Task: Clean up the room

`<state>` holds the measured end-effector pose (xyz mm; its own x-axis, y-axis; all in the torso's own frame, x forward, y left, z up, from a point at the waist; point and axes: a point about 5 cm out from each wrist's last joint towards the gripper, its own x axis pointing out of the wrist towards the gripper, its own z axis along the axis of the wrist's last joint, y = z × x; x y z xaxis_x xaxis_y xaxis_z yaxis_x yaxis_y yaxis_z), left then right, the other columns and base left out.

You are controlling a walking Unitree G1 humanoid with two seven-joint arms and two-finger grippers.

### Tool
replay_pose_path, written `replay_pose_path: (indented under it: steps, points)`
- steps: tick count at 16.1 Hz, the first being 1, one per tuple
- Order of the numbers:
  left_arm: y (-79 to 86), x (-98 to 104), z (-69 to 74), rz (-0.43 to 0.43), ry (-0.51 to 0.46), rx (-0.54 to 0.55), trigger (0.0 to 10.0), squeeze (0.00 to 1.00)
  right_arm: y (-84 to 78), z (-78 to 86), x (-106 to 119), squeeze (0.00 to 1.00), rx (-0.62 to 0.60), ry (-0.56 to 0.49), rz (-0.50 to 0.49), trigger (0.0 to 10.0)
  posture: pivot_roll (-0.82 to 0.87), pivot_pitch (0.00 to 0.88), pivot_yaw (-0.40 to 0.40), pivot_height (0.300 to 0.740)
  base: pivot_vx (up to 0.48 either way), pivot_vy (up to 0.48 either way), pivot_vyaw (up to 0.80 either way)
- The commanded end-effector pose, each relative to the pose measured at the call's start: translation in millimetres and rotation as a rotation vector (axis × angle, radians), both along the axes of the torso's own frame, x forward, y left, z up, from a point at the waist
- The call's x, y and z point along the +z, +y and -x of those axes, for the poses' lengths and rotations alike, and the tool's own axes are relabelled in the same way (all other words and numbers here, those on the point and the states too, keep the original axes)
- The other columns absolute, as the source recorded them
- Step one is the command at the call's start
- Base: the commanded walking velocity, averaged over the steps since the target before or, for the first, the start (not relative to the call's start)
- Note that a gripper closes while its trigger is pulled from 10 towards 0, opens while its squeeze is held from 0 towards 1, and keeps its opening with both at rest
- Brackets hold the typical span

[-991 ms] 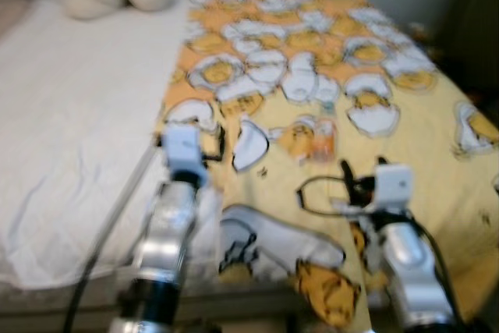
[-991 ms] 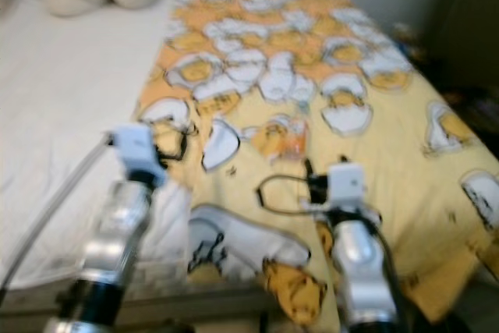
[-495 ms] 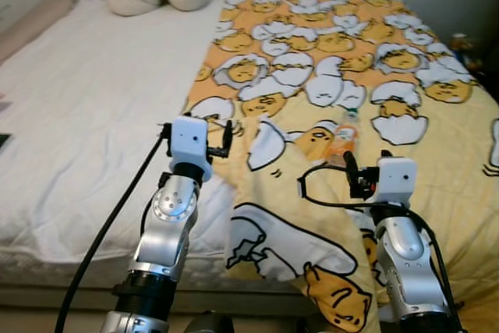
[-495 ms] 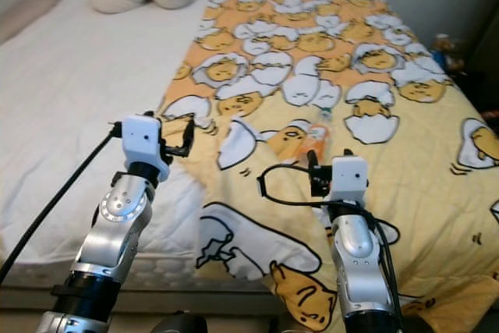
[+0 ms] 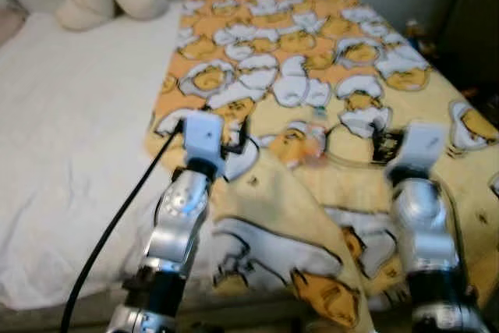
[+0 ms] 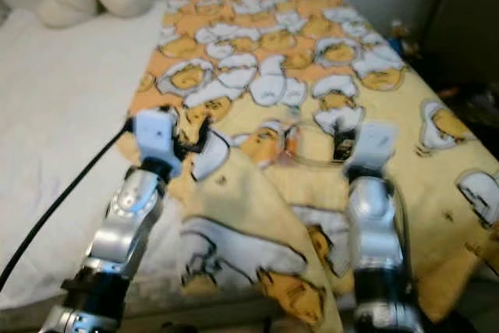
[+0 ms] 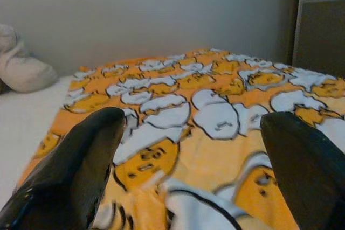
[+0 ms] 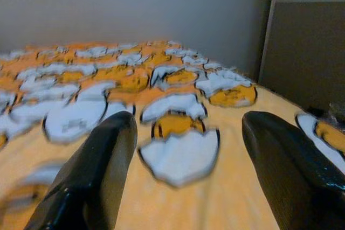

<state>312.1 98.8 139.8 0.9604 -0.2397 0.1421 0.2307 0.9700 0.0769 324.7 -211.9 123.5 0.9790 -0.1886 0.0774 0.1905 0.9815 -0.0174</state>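
A yellow-and-orange blanket (image 5: 327,60), printed all over with cartoon egg characters in white cracked shells, lies spread across the right half of the bed (image 5: 62,138). Its near left corner is folded over onto itself in a rumpled flap. A small orange bottle (image 5: 314,139), blurred, lies on the blanket near its middle.
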Motion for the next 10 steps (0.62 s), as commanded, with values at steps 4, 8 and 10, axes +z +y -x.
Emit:
replay_pose_path:
  steps: [4,8,10]
  points:
    - [15.3,20,-23.7,-0.071,0.015,-0.031,10.0,0.0,19.7,-45.6,-5,0.07,0.022,0.213,-0.179,10.0,-0.12,0.0,0.084,0.697,0.12,0.0,0.0]
    - [31.9,45,-24.3,-0.085,-0.028,-0.082,10.0,0.0,10.3,-57.0,4,0.06,-0.076,0.247,-0.108,10.0,-0.05,0.01,0.077,0.697,0.0,0.0,0.0]
    - [39.2,43,-21.1,-0.085,-0.003,-0.081,10.0,0.0,4.7,-58.5,4,0.07,-0.112,0.269,-0.103,10.0,-0.04,0.038,0.077,0.697,0.0,0.0,0.0]
